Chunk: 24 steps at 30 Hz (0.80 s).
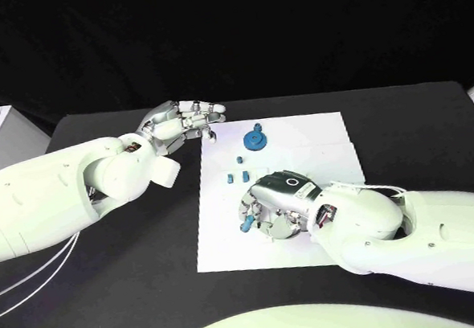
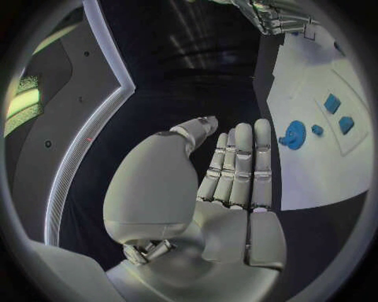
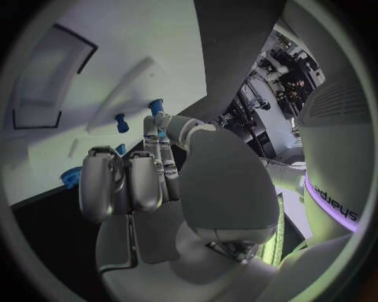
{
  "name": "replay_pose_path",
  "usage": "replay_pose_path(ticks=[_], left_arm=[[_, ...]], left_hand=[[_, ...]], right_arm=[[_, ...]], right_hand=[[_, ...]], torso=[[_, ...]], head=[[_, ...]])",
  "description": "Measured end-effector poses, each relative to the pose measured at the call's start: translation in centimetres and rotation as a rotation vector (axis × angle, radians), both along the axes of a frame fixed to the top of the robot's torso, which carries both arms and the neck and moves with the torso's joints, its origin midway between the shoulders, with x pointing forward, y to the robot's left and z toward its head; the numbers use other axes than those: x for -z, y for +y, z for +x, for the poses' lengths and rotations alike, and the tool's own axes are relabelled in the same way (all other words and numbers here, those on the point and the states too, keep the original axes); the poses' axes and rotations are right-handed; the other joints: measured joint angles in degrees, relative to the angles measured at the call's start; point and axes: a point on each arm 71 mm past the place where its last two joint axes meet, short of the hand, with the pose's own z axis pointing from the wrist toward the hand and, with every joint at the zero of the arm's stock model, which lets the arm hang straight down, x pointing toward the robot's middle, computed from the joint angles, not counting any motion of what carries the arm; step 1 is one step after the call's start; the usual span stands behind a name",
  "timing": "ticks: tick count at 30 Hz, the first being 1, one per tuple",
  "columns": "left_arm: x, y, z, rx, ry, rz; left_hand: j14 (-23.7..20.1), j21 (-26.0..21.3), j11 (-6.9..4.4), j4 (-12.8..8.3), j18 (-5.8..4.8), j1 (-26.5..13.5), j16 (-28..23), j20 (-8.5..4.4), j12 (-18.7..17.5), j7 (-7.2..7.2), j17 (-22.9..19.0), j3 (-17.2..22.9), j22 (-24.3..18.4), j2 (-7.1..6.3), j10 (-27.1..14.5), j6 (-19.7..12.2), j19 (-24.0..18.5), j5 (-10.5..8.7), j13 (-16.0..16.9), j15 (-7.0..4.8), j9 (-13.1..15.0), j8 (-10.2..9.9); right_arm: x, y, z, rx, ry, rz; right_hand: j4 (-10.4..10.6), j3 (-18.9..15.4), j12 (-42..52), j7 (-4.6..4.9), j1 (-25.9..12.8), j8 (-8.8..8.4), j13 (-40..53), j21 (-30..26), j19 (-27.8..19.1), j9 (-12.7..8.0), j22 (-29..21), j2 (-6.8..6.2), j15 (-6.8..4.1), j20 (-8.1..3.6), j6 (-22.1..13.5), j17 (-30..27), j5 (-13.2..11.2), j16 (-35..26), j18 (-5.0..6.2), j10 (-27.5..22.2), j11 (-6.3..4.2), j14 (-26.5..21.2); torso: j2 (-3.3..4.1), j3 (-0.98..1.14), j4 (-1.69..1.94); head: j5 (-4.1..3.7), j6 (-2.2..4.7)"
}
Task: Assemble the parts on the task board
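— On the black table [image 1: 112, 285] the white board [image 1: 304, 135] lies between my two arms, and I judge the job hardly begun. What do you make of it?

— Agreed. The blue gear [image 1: 255, 138] lies loose near the board's far edge, and the small blue pegs [image 1: 238, 169] lie scattered mid-board, none joined to another as far as I can tell.

— My left hand [image 1: 180, 125] hovers off the board's far left corner, fingers straight and close together, holding nothing; the gear lies near it, apart.

— And your right?

— My right hand [image 1: 275, 204] is well above the board's near half, fingers curled down. One blue peg [image 1: 246, 226] shows just at its fingertips, and I cannot tell whether I have it pinched or merely touch it.
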Motion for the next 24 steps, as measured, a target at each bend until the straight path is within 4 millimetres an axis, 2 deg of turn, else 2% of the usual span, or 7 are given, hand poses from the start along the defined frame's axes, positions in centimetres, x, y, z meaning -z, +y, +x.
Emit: replay_pose_path(ticks=[20,24], left_arm=[[0.0,0.0,-0.1,0.005,0.006,0.002],[0.0,0.0,-0.1,0.006,0.007,0.003]], left_hand=[[0.0,-0.3,0.00,0.1,0.00,0.0,-0.2,0.00,0.0,0.00,0.0,-0.1,-0.1,0.00,0.0,0.0,0.0,0.00,0.0,0.01,0.0,0.0],[0.0,-0.3,0.00,0.0,-0.01,0.0,-0.2,-0.01,0.0,0.00,0.0,-0.1,-0.1,0.00,0.0,0.0,0.0,0.00,0.0,0.01,0.0,0.0]], right_arm=[[0.5,1.2,-0.3,-0.030,-0.007,-0.036],[0.5,1.3,-0.4,-0.035,-0.008,-0.038]], right_hand=[[-0.6,-0.6,-0.4,-0.01,-0.6,0.01,0.4,0.0,0.0,0.0,0.0,0.44,0.00,0.00,0.0,-0.4,0.3,0.0,0.01,0.4,-0.15,0.0],[-1.0,-1.0,-1.1,-0.05,-2.2,0.01,0.6,-0.3,0.0,0.2,0.0,-0.25,0.01,0.00,0.0,-0.7,1.2,0.0,0.00,0.8,-0.59,0.0]], torso=[[0.01,0.01,0.04],[0.01,-0.02,0.01]], head=[[0.06,-0.34],[0.04,-0.42]])
